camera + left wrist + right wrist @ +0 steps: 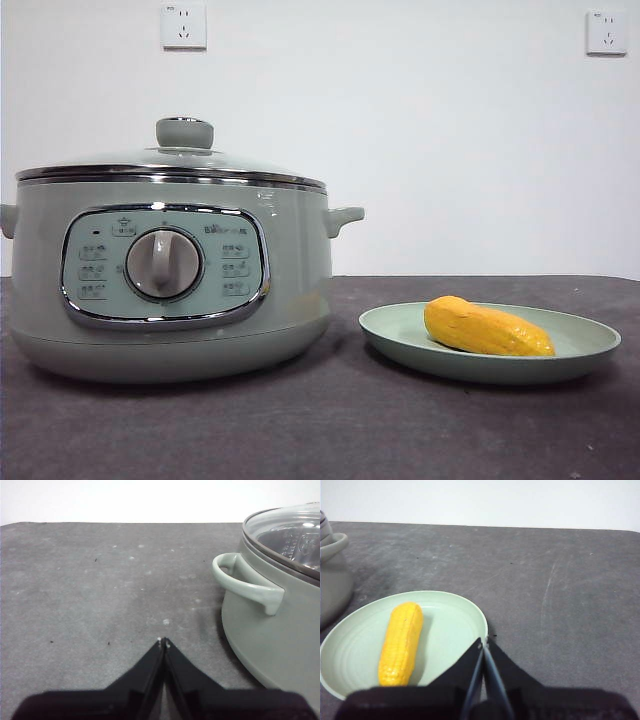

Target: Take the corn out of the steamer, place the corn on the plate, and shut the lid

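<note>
The steamer [170,270] stands at the left of the dark table with the glass lid [170,165] sitting closed on it. The corn [487,329] lies on the pale green plate [585,345] to the steamer's right. In the left wrist view my left gripper [163,642] is shut and empty, above bare table beside the steamer [280,625] and its side handle [245,580]. In the right wrist view my right gripper [484,642] is shut and empty, over the rim of the plate [455,625], beside the corn [401,642]. Neither gripper shows in the front view.
A white wall with two sockets [184,26] rises behind the dark grey table [350,420]. The steamer's handle [332,542] shows at the edge of the right wrist view.
</note>
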Motion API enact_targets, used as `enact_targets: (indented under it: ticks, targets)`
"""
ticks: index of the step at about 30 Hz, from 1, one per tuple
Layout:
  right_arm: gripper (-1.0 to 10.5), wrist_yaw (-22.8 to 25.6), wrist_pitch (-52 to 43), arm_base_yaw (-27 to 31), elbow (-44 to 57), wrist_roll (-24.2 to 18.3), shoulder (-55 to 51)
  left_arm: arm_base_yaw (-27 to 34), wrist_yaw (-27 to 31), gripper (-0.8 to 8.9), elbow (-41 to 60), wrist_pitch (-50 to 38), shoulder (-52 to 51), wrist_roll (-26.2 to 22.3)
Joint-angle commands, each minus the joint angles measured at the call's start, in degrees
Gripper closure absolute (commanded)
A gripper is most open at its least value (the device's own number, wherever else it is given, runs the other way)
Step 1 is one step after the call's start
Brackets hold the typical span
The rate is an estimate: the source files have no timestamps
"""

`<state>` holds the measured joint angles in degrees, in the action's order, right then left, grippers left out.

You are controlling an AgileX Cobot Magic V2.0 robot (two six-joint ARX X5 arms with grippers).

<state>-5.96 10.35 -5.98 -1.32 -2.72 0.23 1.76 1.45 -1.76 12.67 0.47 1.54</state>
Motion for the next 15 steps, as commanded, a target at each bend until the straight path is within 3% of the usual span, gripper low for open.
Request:
enact_targets:
  ticks: [1, 15]
  targets:
    - [9.4, 0.04, -0.28, 0.07, 0.96, 0.81, -0.04, 0.22, -0.13, 8.16, 0.72, 0.02, -0.2, 0.2]
    - [9.4, 0.31, -0.31, 0.0, 0.96, 0.72, 0.52, 0.2, -0.15, 8.16, 0.72, 0.04, -0.2, 0.2]
